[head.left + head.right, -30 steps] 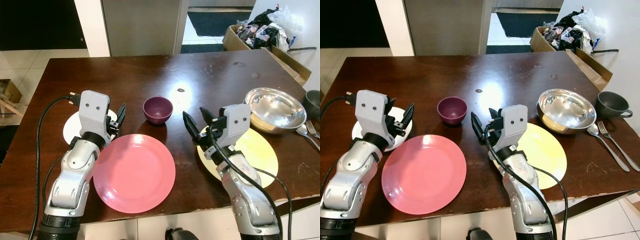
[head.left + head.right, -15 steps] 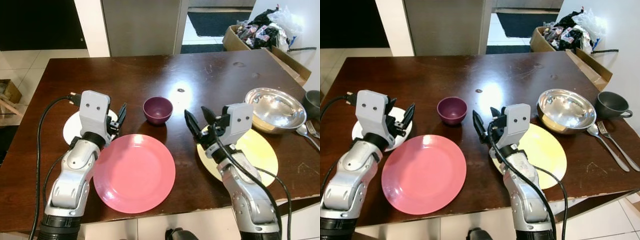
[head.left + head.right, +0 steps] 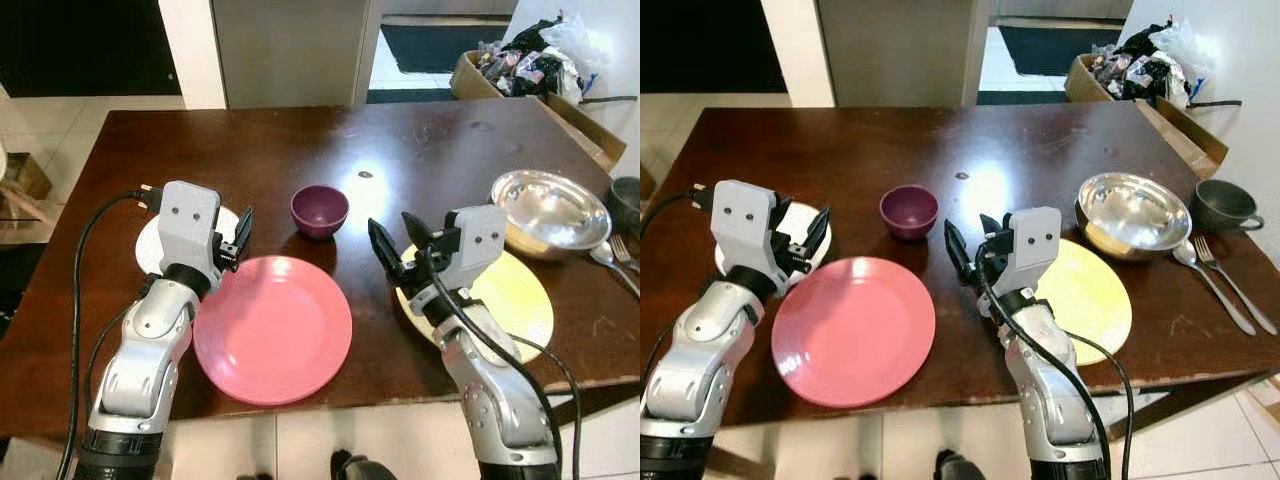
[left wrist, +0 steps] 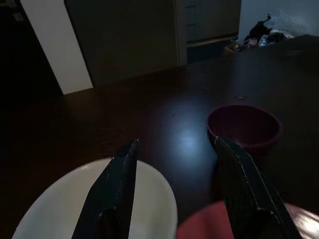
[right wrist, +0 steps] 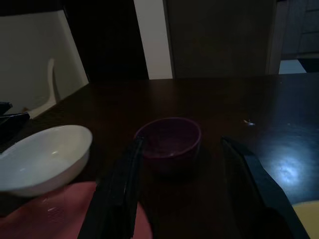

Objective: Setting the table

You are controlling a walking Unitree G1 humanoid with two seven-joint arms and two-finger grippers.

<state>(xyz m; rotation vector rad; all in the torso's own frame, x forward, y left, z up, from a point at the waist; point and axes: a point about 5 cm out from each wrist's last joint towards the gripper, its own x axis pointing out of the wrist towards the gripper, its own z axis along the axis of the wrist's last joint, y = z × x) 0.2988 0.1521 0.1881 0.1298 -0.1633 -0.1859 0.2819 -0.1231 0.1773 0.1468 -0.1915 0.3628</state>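
Note:
A pink plate lies near the front edge of the dark wooden table. Behind it stands a small purple bowl. A white bowl sits at the left, a yellow plate at the right. My left gripper hovers open over the gap between white bowl and pink plate, holding nothing. My right gripper hovers open at the yellow plate's left rim, pointing toward the purple bowl. In the left wrist view the black fingers stand apart above the white bowl.
A steel bowl sits behind the yellow plate. A dark mug, a fork and a spoon lie at the far right edge. A cardboard box of clutter stands on the floor beyond the table's back right corner.
The camera has shifted, so the table sits higher in the picture and more floor shows in front. Both grippers stay open and move back a little relative to the plates.

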